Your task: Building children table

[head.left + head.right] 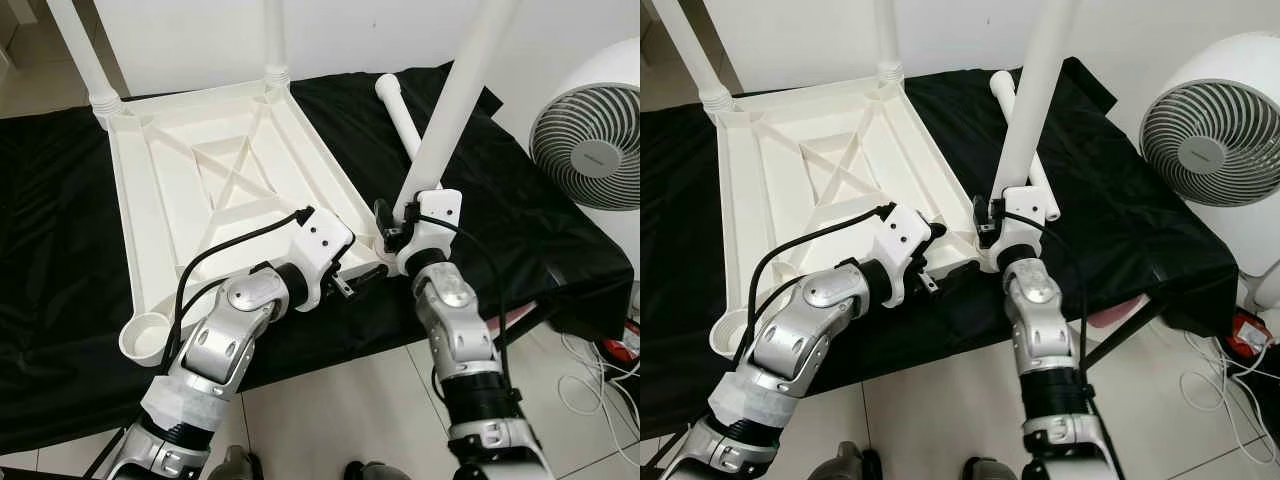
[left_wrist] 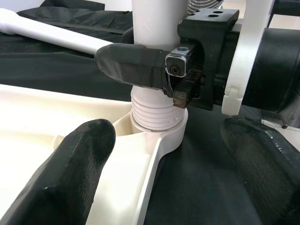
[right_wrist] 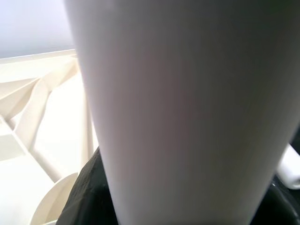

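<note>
A white plastic children's tabletop lies upside down on a black cloth that covers the table carrying it. Two white legs already stand upright in the tabletop's far corner sockets. At the near corner on the robot's right, a third leg stands in its socket, tilted slightly away from the tabletop, with its ribbed threaded end seated in the round collar. The right gripper is clamped around this leg just above the socket, one black finger wrapped across its front. The left gripper hovers just beside the same corner, its fingers spread apart on either side of the tabletop's rim and holding nothing. A fourth leg lies flat on the cloth just beyond the clamped leg. The tabletop's near left socket has no leg in it. A white fan stands on the floor to the right of the table.
</note>
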You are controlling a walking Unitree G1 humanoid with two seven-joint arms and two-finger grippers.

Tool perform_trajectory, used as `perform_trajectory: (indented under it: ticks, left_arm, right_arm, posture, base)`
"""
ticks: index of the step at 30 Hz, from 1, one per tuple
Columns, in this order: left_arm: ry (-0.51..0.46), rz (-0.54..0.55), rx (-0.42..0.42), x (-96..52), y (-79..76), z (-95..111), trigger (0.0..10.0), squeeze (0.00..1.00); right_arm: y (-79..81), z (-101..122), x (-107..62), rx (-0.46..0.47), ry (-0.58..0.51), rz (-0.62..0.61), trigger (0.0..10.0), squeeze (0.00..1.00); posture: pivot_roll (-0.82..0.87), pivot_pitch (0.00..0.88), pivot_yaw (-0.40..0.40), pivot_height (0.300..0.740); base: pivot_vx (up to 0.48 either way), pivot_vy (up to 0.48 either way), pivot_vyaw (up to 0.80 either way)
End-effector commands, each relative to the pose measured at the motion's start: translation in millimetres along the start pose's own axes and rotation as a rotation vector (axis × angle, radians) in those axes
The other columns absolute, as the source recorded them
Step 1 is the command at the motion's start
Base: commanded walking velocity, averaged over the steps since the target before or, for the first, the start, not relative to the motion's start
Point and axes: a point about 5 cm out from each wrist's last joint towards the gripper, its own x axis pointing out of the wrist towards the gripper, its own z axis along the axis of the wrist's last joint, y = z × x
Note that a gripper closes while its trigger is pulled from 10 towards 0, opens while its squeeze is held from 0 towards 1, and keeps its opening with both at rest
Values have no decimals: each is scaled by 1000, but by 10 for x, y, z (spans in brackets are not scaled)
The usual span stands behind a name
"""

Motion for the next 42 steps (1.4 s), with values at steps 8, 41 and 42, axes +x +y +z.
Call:
perform_trajectory:
  ticks: [8,41,42]
  left_arm:
    - [1,46,16,2,-5,22,10000,0]
    - [0,27,32,19,-22,44,10000,0]
    - [0,27,32,19,-22,44,10000,0]
  right_arm:
    - [-49,13,-11,36,8,26,10000,1000]
    - [-364,32,122,-229,92,612,0,0]
    - [-364,32,122,-229,92,612,0,0]
  posture:
    - [-62,102,9,740]
    - [-67,82,11,740]
    - [-67,82,11,740]
  base:
    - [0,0,0]
    - [0,0,0]
    - [0,0,0]
